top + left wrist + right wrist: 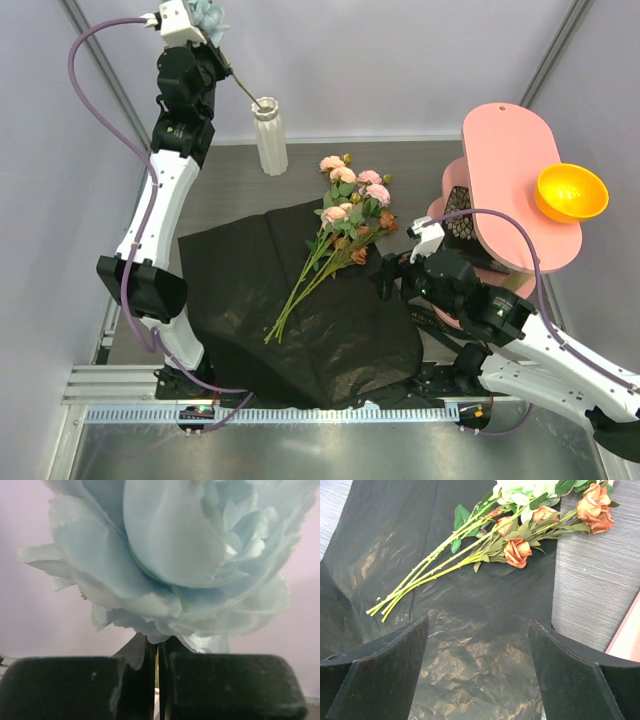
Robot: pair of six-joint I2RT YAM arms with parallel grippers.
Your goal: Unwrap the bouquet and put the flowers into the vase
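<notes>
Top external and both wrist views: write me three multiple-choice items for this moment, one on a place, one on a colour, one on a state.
1. The stems of the loose flowers lie on: A the black paper; B a white towel; C a wooden tray.
2. The flower in the left gripper is: A rust; B pale blue; C yellow.
3. The right gripper is: A shut on a stem; B shut on nothing; C open.
Answers: 1 A, green stems rest across the dark sheet; 2 B, pale-blue petals fill the left wrist view; 3 C, its fingers stand wide apart, nothing between them.
</notes>
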